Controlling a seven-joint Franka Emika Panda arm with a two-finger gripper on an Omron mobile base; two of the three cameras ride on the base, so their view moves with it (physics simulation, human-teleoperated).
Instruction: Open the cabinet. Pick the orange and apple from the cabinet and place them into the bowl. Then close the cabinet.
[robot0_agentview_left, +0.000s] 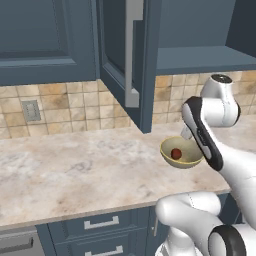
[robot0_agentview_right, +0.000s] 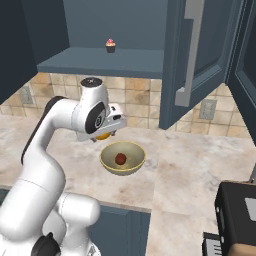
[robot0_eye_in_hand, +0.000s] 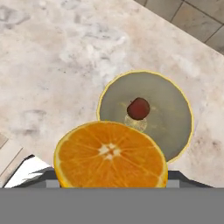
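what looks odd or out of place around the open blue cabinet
A small pink-frosted cupcake stands alone on the shelf of the dark slate-blue wall cabinet, an odd thing to store there. Nothing is spilled or damaged.

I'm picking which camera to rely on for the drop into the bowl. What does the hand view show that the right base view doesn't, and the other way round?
Hand view alone: the cut face of the orange held close below the camera, hanging over the near rim of the bowl, and the far part of the bowl's inside from the top down.

Right base view alone: the open cabinet with a cupcake on its shelf, and the gripper beside the bowl's far left rim, closed on the orange.

Both: the apple lying in the bowl on the counter.
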